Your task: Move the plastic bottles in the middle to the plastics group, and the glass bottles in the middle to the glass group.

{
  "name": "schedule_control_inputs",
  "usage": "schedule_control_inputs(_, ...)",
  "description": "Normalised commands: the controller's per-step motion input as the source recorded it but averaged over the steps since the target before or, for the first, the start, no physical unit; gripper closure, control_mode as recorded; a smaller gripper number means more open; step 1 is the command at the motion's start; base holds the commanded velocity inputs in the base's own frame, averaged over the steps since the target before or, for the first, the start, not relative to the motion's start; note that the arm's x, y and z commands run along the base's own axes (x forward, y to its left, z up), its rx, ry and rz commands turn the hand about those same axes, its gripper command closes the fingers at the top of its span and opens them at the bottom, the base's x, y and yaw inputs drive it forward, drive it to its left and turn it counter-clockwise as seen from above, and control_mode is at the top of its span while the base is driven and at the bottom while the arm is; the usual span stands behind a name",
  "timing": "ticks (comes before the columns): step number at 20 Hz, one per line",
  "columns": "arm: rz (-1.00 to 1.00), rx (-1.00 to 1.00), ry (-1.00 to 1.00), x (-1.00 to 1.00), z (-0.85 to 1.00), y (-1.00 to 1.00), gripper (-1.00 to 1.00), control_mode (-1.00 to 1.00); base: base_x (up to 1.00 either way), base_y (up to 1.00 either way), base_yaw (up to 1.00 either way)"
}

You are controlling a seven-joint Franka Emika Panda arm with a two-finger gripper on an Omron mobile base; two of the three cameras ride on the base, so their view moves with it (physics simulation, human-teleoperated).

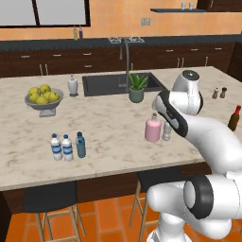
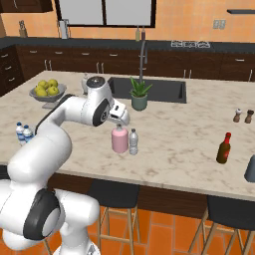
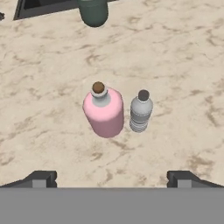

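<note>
Clear bottle (image 1: 167,131) half hidden behind arm (image 1: 177,118).

The pink bottle (image 3: 104,112) is standing upright mid-tabletop, the clear greyish bottle (image 3: 141,111) just beside it on its right. The blue-teal bottle (image 1: 81,144) is standing far left beside two blue-labelled water bottles (image 1: 62,147). The dark red-necked bottle (image 2: 224,148) is standing far right.

Pink bottle (image 2: 119,140) stands just beside clear bottle (image 2: 133,142) on counter (image 2: 179,134).
</note>
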Motion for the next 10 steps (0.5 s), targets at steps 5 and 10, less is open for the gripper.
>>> schedule_control_inputs(5,0.0,0.0,0.02,0.49,-0.39,0.15,-1.0,-1.0,0.0,0.0,0.0)
schedule_control_inputs(10,0.0,0.0,0.04,0.41,-0.18,0.0,-1.0,-1.0,0.0,0.0,0.0)
